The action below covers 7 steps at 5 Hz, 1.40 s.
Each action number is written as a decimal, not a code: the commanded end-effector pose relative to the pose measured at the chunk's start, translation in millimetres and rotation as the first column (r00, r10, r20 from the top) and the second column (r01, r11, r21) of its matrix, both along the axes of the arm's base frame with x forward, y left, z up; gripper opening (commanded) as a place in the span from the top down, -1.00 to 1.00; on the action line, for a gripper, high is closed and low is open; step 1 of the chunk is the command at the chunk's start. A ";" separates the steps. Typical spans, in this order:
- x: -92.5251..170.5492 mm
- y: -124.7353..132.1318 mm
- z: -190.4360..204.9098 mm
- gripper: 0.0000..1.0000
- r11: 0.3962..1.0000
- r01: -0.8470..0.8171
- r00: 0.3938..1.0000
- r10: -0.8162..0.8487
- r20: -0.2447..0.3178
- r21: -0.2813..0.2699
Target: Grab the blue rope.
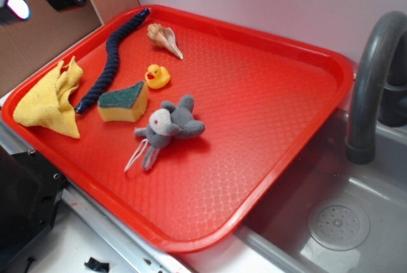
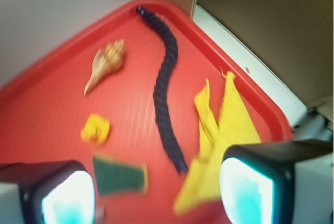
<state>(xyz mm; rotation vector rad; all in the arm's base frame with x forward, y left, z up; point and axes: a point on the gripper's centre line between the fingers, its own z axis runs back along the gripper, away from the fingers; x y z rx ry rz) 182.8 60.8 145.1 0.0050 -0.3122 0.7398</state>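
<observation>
Wrist view shows the gripper (image 2: 156, 192) with its jaws spread wide and nothing between them, hanging above the red tray (image 2: 47, 125). The blue rope (image 2: 166, 85) runs from the tray's corner at upper centre down to lower centre of the frame, its near end just beside the yellow cloth (image 2: 222, 130). In the exterior view the rope (image 1: 109, 63) lies at upper left, untouched, apart from the sponge (image 1: 124, 102) and the shell (image 1: 163, 39). This reads as the approach step. The next move likely calls for descending over the rope's middle, jaws straddling it, clear of the cloth.
</observation>
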 end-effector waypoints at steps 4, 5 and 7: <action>50.0 39.5 -123.5 -1.00 1.000 -0.001 0.994 -0.001 -0.109 -0.020; 54.4 34.6 -131.7 -1.00 1.000 -0.002 0.992 0.005 -0.125 0.021; 53.1 34.5 -135.0 1.00 1.000 -0.008 0.992 0.011 -0.126 0.026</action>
